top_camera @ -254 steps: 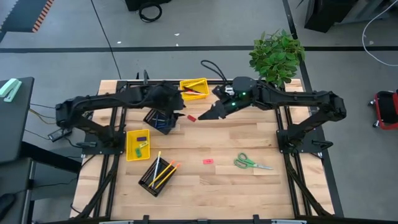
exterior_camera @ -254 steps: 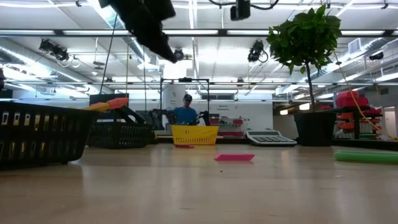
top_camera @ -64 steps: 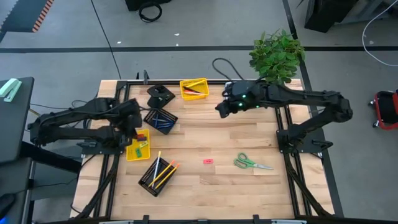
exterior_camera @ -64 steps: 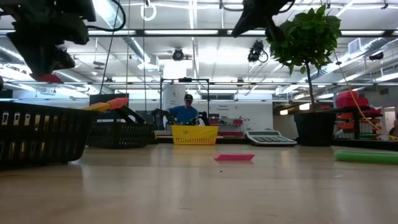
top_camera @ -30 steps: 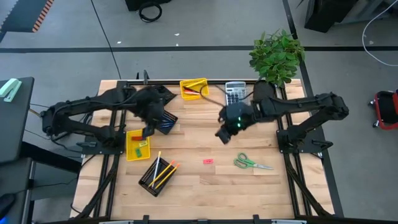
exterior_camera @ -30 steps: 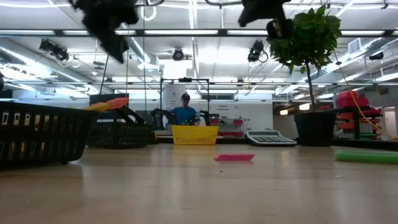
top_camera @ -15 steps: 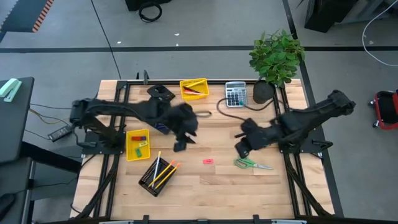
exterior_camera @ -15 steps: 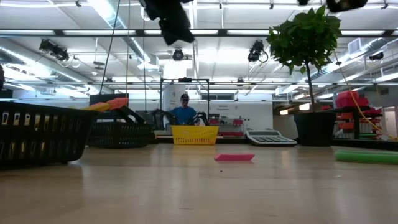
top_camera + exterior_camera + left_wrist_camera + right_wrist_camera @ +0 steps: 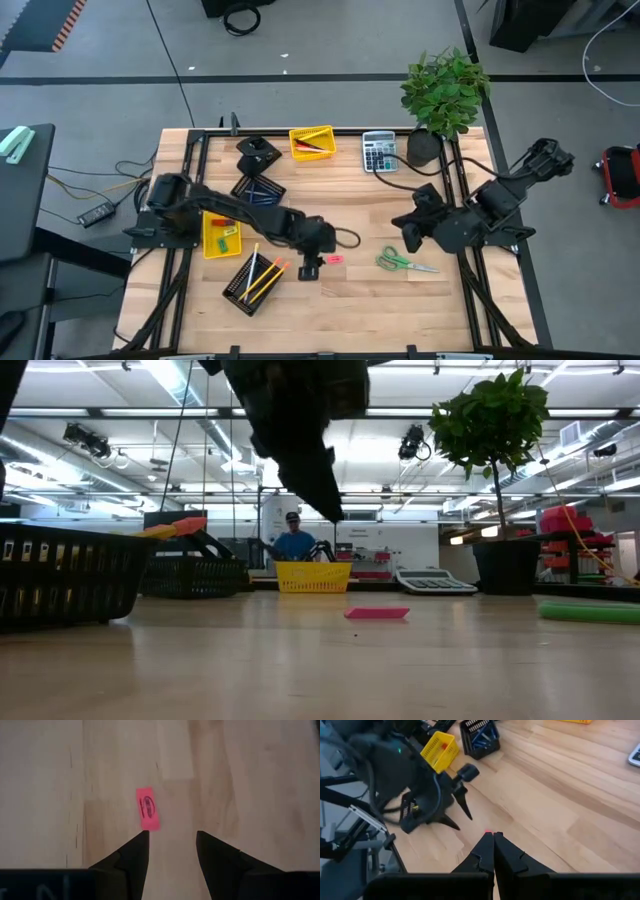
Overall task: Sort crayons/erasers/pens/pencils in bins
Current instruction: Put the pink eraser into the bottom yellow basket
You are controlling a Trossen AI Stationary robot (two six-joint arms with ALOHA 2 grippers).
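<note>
A pink eraser (image 9: 334,259) lies flat on the bare wood near the table's middle; it also shows in the low view (image 9: 377,613) and the left wrist view (image 9: 149,809). My left gripper (image 9: 309,270) hangs open and empty just left of it, clear of the table (image 9: 318,485); in its wrist view (image 9: 171,840) the eraser lies just ahead of the fingertips. My right gripper (image 9: 408,238) is shut and empty (image 9: 493,836), drawn back toward the table's right side. Several pencils lie in the near black mesh bin (image 9: 252,280), blue pens in the far mesh bin (image 9: 258,192), and erasers in the left yellow bin (image 9: 221,231).
A yellow bin (image 9: 311,141) with crayons and a grey calculator (image 9: 378,152) stand at the far edge, beside a potted plant (image 9: 445,90). Green-handled scissors (image 9: 405,263) lie right of the eraser, below my right gripper. A person (image 9: 292,540) stands far behind the table.
My left gripper has swept from beside the left yellow bin toward the table's right and near edge, coming down close beside the pink eraser. My right gripper has drawn back toward the table's right edge and a little nearer.
</note>
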